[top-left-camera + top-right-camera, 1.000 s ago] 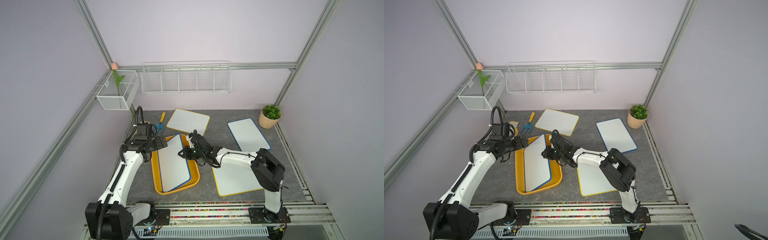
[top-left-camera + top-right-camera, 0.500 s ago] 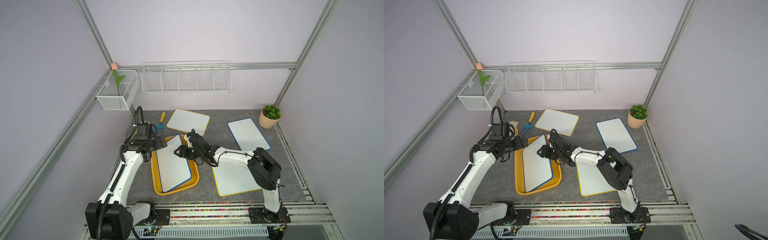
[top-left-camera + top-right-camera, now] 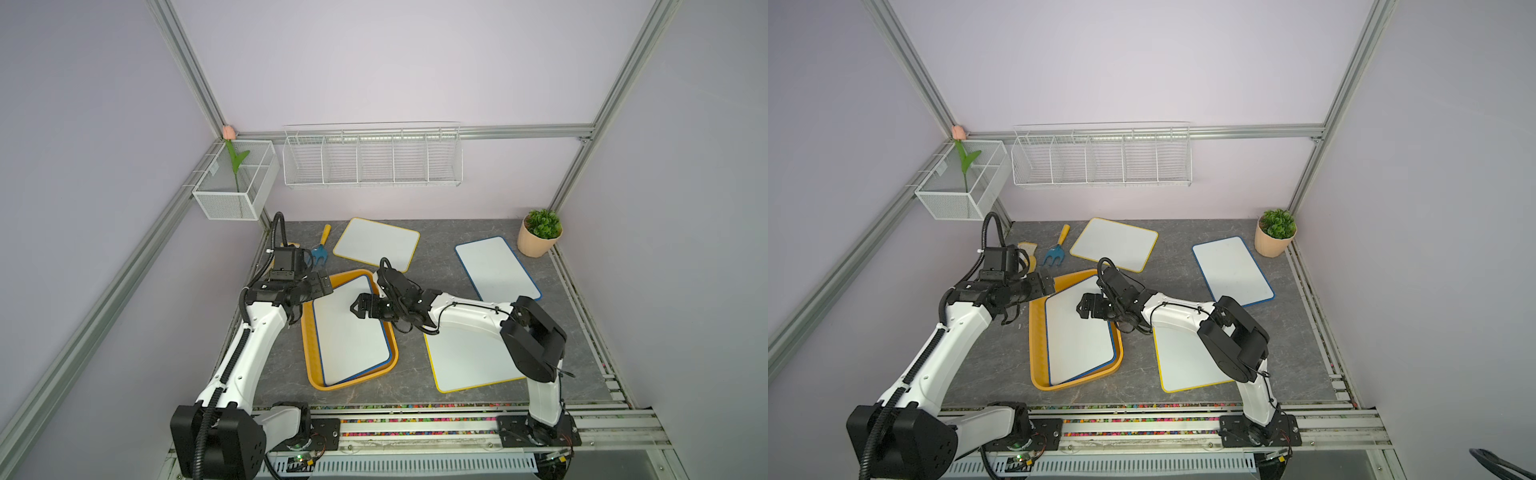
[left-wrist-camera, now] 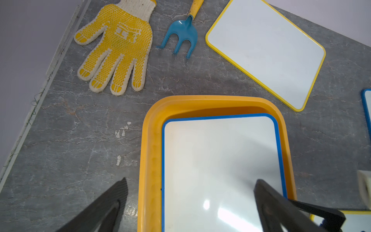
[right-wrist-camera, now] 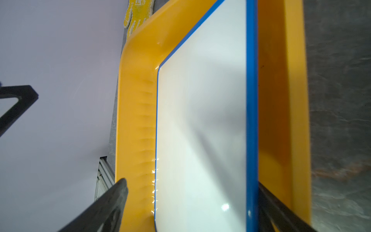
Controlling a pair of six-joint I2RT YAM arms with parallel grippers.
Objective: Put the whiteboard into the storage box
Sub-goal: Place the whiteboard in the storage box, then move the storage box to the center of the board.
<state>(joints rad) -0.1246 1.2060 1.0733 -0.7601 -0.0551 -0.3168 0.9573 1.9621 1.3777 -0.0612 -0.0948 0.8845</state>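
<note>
Grey marbled stone tabletop (image 3: 436, 266) lay under my arms. On it, the shallow, round-cornered orange-yellow plastic storage box (image 3: 309, 332) held the glossy, blue-rimmed whiteboard (image 3: 353, 345). My right gripper (image 3: 360, 309) hovered over the board's far half, jaws spread and empty. My left gripper (image 3: 323, 286), spread too, hung above the box's far left corner.

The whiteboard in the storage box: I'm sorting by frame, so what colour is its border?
Blue; the whiteboard shows best in the left wrist view.
</note>
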